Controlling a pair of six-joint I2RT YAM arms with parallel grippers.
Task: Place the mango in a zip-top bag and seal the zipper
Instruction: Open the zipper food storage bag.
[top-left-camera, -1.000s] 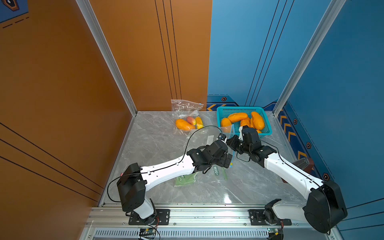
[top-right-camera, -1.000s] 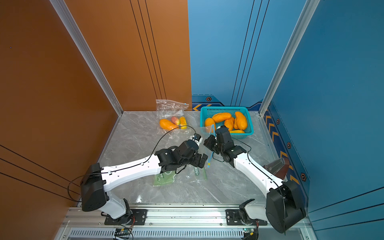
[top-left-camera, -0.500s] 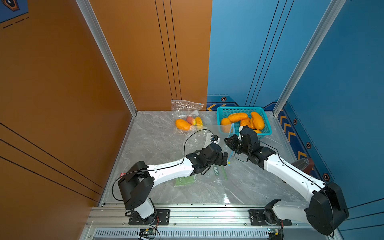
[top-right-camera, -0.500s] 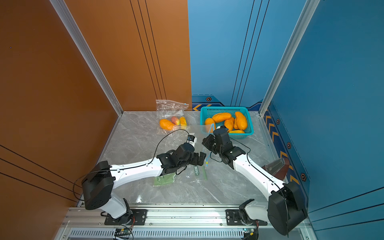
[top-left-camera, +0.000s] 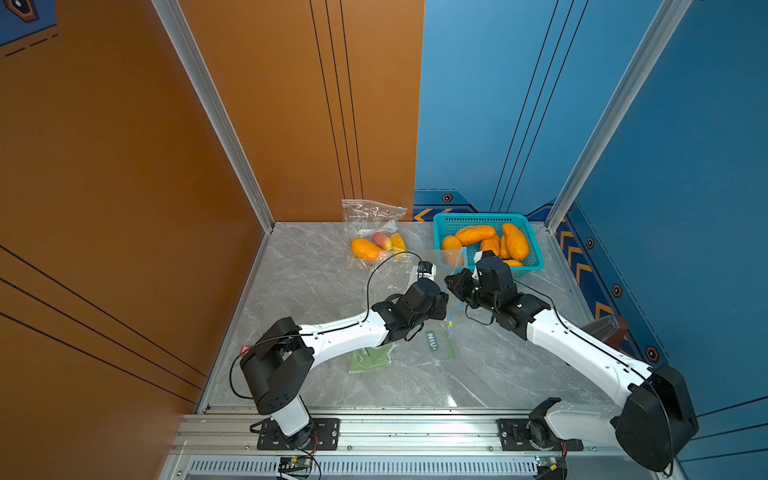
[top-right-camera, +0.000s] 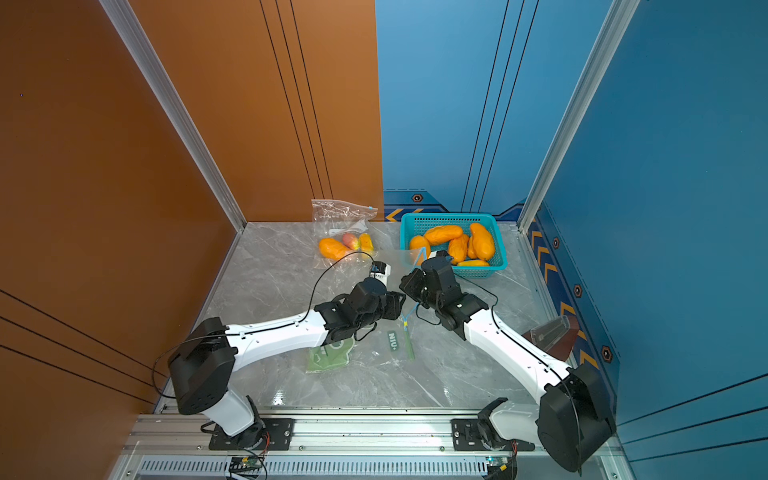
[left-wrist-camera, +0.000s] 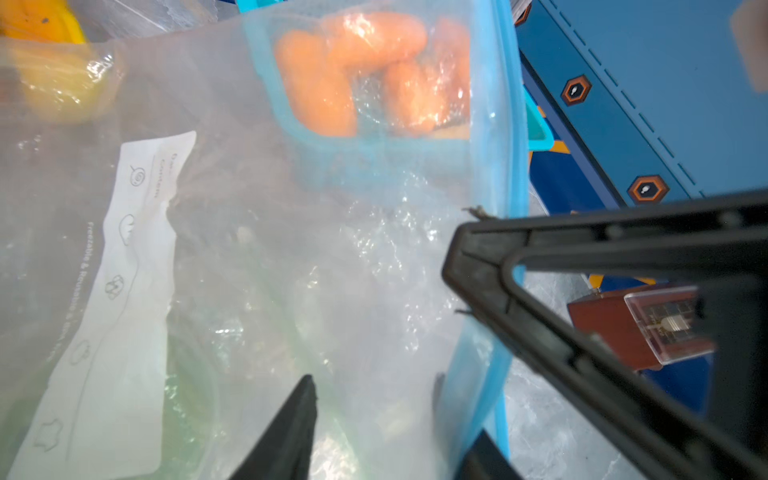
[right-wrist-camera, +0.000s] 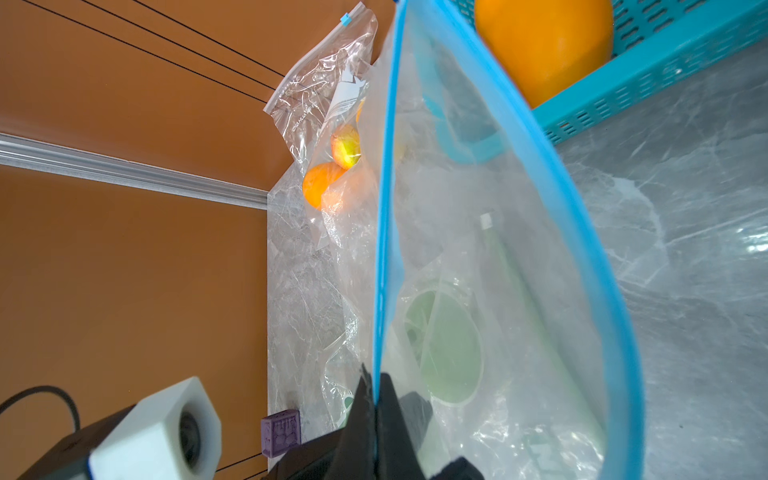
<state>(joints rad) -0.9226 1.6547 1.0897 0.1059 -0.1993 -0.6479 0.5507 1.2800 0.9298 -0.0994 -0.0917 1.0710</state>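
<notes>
My right claw pinches the zip-top bag by its blue rim, mouth open. My left claw stands narrow, jaws apart astride the bag wall. Mangoes lie in the basket at the table's one o'clock.

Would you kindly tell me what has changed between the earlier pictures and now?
The left arm has sunk lower and flatter, and the left gripper has begun closing on the zip-top bag near its blue zip edge, jaws not yet clamped. The right gripper shifted slightly toward it, still shut on that edge. The mangoes in the basket and the filled bag by the wall have not moved.
</notes>
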